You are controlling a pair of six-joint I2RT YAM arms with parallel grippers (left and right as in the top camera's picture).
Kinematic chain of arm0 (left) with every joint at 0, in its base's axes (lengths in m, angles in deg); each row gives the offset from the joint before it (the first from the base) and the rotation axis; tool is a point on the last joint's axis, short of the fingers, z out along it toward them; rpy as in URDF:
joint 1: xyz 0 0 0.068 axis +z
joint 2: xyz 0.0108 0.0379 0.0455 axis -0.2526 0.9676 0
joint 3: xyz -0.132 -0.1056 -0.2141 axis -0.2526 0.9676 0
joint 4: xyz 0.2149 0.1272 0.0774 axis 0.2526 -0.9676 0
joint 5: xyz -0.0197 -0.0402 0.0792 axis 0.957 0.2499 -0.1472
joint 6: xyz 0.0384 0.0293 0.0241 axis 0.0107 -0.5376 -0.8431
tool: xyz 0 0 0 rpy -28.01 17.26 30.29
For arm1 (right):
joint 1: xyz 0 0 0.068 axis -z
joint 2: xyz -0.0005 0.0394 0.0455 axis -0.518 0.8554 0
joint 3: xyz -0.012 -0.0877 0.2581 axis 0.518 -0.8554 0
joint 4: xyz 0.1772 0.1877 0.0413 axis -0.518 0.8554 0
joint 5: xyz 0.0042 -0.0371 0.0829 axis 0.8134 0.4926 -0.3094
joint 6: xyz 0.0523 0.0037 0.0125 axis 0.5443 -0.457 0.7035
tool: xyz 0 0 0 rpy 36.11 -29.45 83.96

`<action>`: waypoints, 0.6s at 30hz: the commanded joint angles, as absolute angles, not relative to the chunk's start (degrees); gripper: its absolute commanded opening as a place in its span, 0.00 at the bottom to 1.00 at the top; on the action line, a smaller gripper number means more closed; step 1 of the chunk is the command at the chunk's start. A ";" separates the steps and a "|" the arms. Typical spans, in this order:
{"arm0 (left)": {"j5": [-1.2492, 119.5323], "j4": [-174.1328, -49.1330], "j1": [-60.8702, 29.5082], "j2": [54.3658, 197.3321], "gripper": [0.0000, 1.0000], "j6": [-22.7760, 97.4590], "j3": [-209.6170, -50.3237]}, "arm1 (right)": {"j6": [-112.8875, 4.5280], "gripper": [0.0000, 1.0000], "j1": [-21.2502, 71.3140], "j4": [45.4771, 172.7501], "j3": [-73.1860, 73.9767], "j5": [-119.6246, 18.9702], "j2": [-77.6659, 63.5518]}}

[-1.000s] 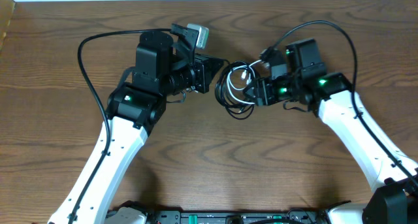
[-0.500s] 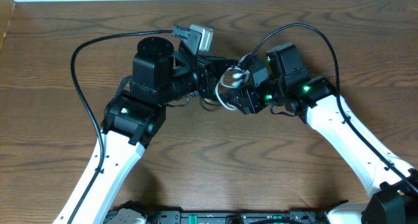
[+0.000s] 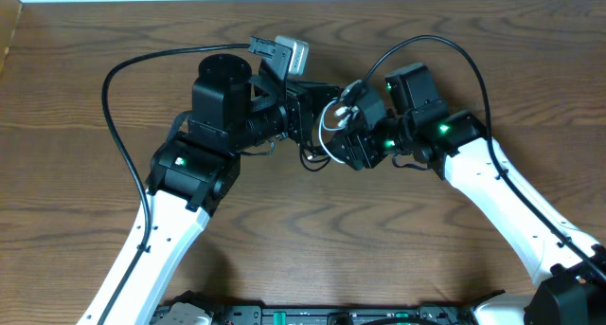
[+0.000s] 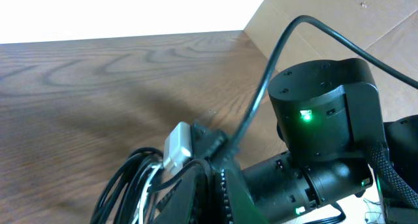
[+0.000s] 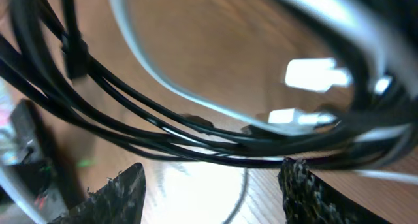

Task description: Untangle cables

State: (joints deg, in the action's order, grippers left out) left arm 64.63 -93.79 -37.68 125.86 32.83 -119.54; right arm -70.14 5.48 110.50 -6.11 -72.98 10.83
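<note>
The cables (image 3: 324, 140) are a small coil of black and white cord between my two grippers at the table's middle back. My left gripper (image 3: 308, 118) is shut, its fingers pressed together at the coil's edge; in the left wrist view (image 4: 212, 188) the black loops (image 4: 124, 185) and the white cord lie right against it. My right gripper (image 3: 348, 140) is open. In the right wrist view its fingertips (image 5: 212, 188) stand wide apart, with black strands (image 5: 163, 134), the white cord (image 5: 166, 80) and a plug (image 5: 307, 116) just beyond them.
The wooden table (image 3: 379, 259) stretches all around. Thick black wires fixed to the arms arch over the left (image 3: 114, 98) and right (image 3: 473, 64). The right arm's dark body (image 4: 326, 119) fills the right of the left wrist view.
Over the last second the right gripper shifted left toward the left one, carrying the coil with it. In the last half second the coil sagged slightly lower; the arms barely moved.
</note>
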 commanded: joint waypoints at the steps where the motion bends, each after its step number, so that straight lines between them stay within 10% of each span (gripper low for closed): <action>1: 63.78 -93.50 -37.85 124.55 0.08 32.70 -120.09 | -63.88 0.61 5.37 110.55 -6.43 -63.71 10.68; 18: 54.57 -99.19 -37.81 125.82 0.09 27.28 -120.07 | -68.26 0.63 5.37 111.57 -6.43 -66.25 10.68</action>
State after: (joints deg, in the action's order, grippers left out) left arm 56.52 -99.56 -37.68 125.82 29.75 -119.54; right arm -62.22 5.48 111.22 -6.11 -59.85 10.83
